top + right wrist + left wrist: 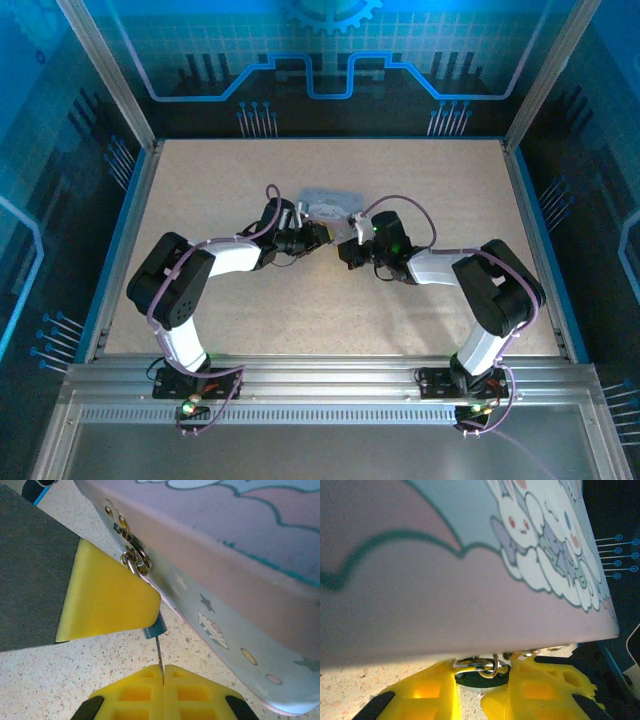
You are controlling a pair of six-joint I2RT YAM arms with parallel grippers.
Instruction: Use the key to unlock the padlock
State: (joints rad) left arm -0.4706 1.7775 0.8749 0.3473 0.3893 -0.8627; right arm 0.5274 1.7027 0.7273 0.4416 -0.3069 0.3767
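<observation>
A: Where's the padlock (pixel 476 678)?

B: Hung from the hasp on the side wall of the tin (pixel 470 590), low over the counter (pixel 65 680). The left pincer (pixel 482 674) is clamped on its dark body, and the silvery shackle (pixel 490 666) pokes up btwn the yellow fingers.

A: And the key (pixel 158 655)?

B: The right pincer (pixel 163 672) is closed tight on it, pads pinching the thin sliver. Its tip points up at a blue-grey stub under the left finger (pixel 107 600) — prob the lock's bottom end, not sure. Whether it's actually in the keyway, can't tell.

A: How'll they handle?

B: The key's stiff metal but v. thin and smooth, so I'd guess it slips or twists in the pads if turned hard. Best held by the head, flat faces against the pads, close to the lock. The padlock's tiny, light and rigid, and prob swings on its shackle — grip it across the body sides w/ the keyway left uncovered. The tin looks light too and may slide if pushed.
</observation>
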